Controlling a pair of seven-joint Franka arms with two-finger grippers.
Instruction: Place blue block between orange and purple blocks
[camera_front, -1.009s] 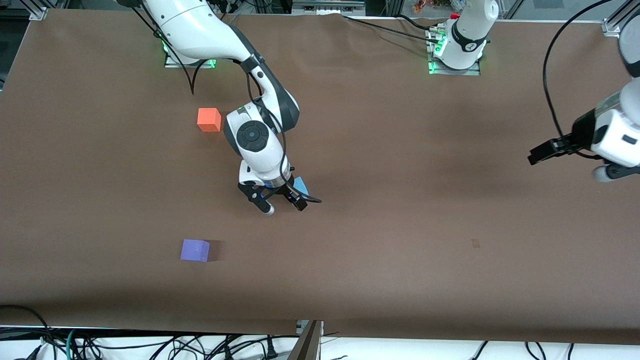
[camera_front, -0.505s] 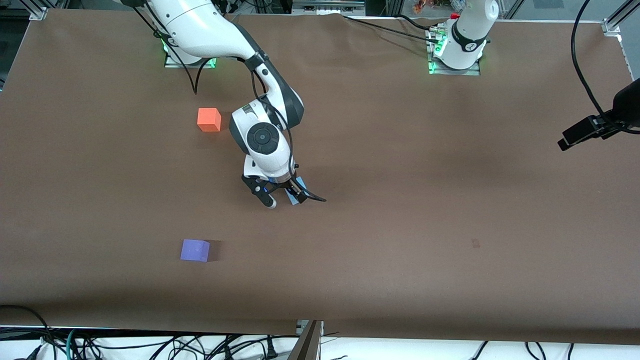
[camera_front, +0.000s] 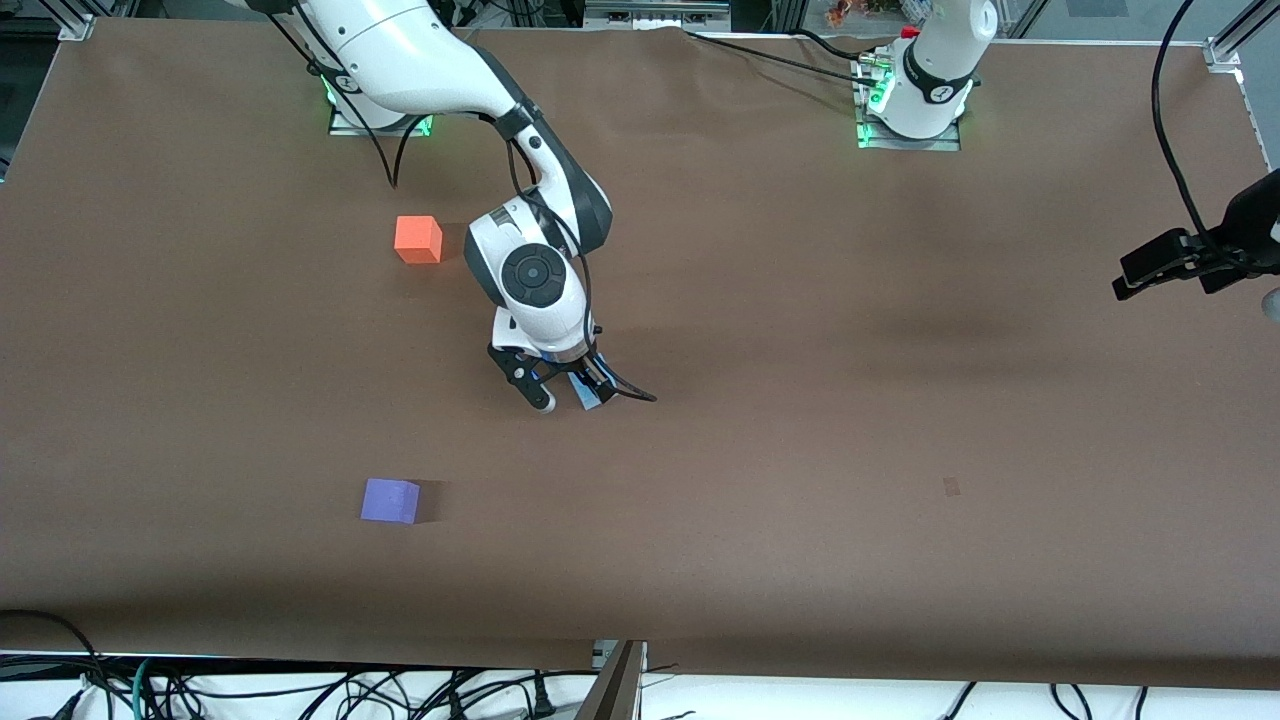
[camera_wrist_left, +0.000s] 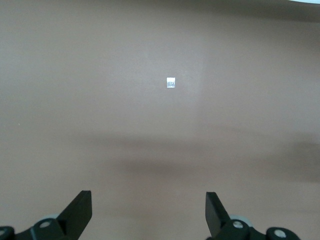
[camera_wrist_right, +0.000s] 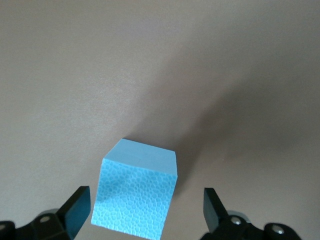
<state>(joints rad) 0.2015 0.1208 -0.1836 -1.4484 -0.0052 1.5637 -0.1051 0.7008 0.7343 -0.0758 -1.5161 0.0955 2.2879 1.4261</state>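
The blue block (camera_wrist_right: 135, 197) lies on the brown table, beneath the spread fingers of my right gripper (camera_wrist_right: 146, 200), which is open and is still above it. From the front, the right gripper (camera_front: 566, 400) hides all but a sliver of the blue block (camera_front: 583, 392). Closer to the right arm's base sits the orange block (camera_front: 418, 240). The purple block (camera_front: 390, 501) is nearer the front camera. My left gripper (camera_wrist_left: 148, 200) is open and empty over bare table at the left arm's end, where it waits; part of the left gripper (camera_front: 1165, 262) shows from the front.
A small square mark (camera_front: 951, 486) sits on the table toward the left arm's end, and the left wrist view shows a small pale square (camera_wrist_left: 170, 82). Cables (camera_front: 300, 690) hang along the table's edge nearest the front camera.
The right gripper has shifted slightly away from the front camera and stayed above the blue block. The left arm has drawn back toward its edge of the front view.
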